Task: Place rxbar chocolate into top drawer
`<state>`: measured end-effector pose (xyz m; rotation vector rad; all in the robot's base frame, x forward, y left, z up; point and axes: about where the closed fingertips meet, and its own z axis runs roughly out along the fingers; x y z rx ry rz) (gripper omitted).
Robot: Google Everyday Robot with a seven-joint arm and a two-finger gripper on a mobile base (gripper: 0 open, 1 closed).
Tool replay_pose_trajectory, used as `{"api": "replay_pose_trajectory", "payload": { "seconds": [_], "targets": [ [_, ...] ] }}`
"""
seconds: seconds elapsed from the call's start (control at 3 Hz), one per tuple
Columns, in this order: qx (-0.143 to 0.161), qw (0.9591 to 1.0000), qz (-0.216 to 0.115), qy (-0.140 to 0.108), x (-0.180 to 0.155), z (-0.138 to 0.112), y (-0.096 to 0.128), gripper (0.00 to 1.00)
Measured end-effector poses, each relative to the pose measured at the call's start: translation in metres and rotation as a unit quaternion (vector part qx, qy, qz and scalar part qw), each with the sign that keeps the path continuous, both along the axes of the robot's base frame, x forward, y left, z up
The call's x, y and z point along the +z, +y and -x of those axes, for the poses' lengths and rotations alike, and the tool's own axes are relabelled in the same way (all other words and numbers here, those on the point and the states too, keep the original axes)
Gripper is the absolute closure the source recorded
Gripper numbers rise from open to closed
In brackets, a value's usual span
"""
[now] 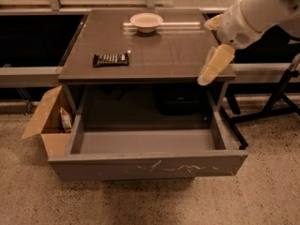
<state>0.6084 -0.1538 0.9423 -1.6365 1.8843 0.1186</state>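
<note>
**Item: rxbar chocolate on counter, gripper at far side, bar not yet taken**

1. Cardboard box [47,121]: on the floor below the counter's left edge, flaps open, a light snack packet [66,119] inside. No part in the task.
2. Rxbar chocolate [110,59]: lies flat on the counter [178,55], near its left edge and nearer the front edge than the back. Its long axis runs left to right, parallel to the front edge.
3. Bowl [146,21]: pale and round, at the middle of the back edge, well apart from the bar.
4. Top drawer [150,165]: pulled fully out below the front edge. The scratched panel faces forward, and a black object is visible at the back right of its interior.
5. Gripper [214,65]: hangs at the counter's right front corner, pointing down and slightly leftward. Nothing is seen in it. It is fully open.
6. Arm [262,8]: enters from the upper right, beyond the right edge.

Governing relation: the bar lies well apart to the left of the gripper, about half the counter's width away. The reach must probably cross the counter leftward, and a grasp across the bar's short width looks likeliest.
</note>
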Motion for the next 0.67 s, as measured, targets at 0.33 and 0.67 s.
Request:
{"api": "replay_pose_trajectory", "payload": {
  "seconds": [0.33,0.67],
  "targets": [
    [-0.012,0.9995,-0.029,-0.007,-0.014,-0.030,0.034,0.00],
    [-0.007,0.9977,-0.067,-0.007,-0.026,-0.053,0.069,0.00]
  ]
}}
